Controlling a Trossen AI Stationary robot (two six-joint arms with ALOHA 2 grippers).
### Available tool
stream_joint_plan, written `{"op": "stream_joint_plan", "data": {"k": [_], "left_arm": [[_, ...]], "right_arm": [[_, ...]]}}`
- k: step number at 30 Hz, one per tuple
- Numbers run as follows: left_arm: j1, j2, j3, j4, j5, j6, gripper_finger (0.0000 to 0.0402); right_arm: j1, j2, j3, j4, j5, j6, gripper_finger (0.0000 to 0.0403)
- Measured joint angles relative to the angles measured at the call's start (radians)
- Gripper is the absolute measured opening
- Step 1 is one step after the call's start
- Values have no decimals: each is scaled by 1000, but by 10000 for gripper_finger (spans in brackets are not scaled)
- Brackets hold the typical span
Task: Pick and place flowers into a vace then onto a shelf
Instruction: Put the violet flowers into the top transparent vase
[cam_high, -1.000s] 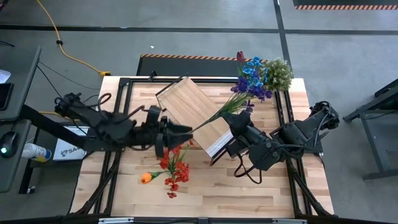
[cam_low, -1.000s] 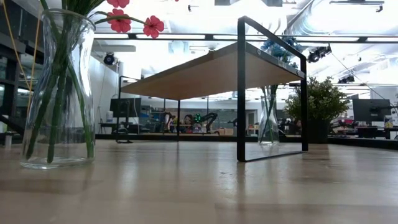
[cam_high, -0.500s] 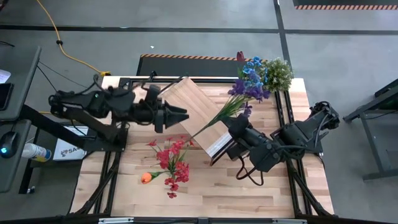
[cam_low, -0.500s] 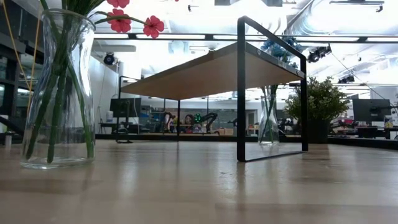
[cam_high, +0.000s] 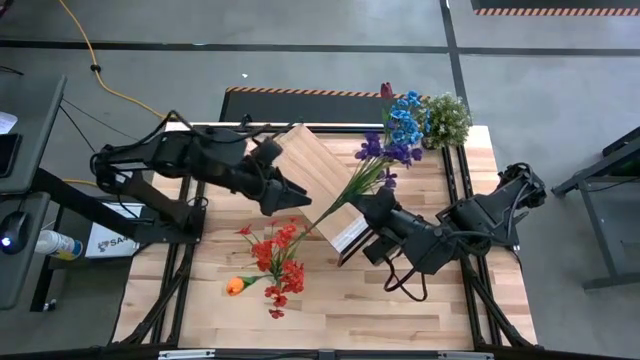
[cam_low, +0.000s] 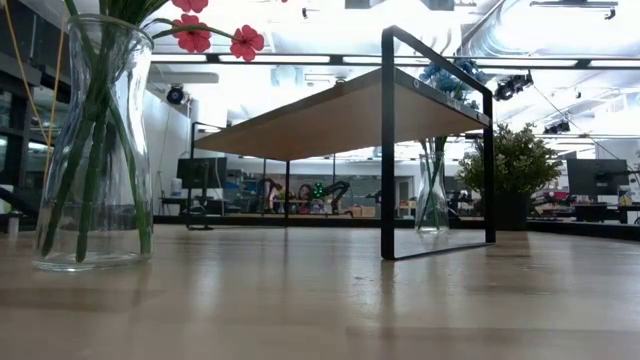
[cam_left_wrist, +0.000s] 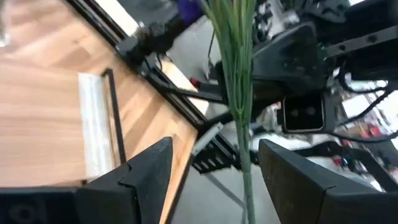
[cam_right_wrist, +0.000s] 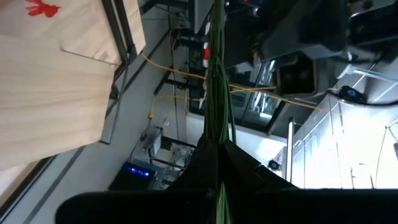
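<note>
1. High view: stems of the flowers (cam_high: 392, 148), with purple blooms, are being clamped by the right gripper (cam_high: 368, 203), whose fingers are closed on the green stalks above the white-edged end of the shelf (cam_high: 310, 170). The blooms are being held up toward the potted plant (cam_high: 447, 117) at the table's far edge. The left gripper (cam_high: 298, 199) is being held over the shelf with its fingers parted around the lower end of the stalks. A second bunch, the red and orange flowers (cam_high: 272, 262), is being kept in a vase on the table (cam_high: 330, 305), near the shelf.
2. Low view: a glass vase (cam_low: 92, 145) with green stalks and red blooms is being shown on the table, beside the raised shelf; a second vase (cam_low: 432, 187) is standing beyond the shelf's dark frame. Neither gripper is being shown.
3. Left wrist view: the green stalks are being framed between the parted left fingers (cam_left_wrist: 143, 177), untouched, with the shelf's white edge beside them.
4. Right wrist view: the stalks are being pinched between the closed right fingers (cam_right_wrist: 208, 163).
</note>
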Motion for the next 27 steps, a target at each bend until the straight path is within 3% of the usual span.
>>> {"op": "stream_joint_plan", "data": {"k": [5,27], "left_arm": [[35,15,7,33,113,-6,271],[39,105,7,5,239,-25,271]], "right_arm": [[-2,0,0,8,-23,-7,0],[-53,68,-1,23,-82,-49,0]]}}
